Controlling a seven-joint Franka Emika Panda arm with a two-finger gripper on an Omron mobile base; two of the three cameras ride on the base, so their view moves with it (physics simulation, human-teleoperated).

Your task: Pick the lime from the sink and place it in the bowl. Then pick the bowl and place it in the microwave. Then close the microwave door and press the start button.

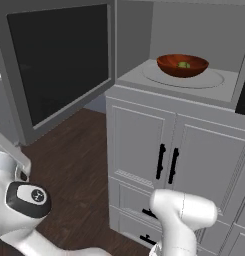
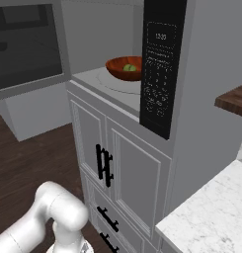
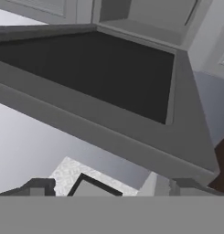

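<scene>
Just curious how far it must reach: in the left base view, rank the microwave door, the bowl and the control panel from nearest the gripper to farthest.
1. microwave door: swung open at left, just above the open gripper.
2. bowl: inside the microwave, holding the lime.
3. control panel: far right edge.

The lime [image 1: 183, 64] sits in the bowl [image 1: 182, 65] inside the microwave [image 1: 194, 82], door [image 1: 59, 62] open.

We see a glossy reddish wooden bowl [image 1: 182, 65], dark glassy microwave door [image 1: 59, 60], matt grey cabinets [image 1: 166, 160], perhaps marble counter [image 2: 211, 217], and dark wood floor [image 1: 69, 170].
</scene>
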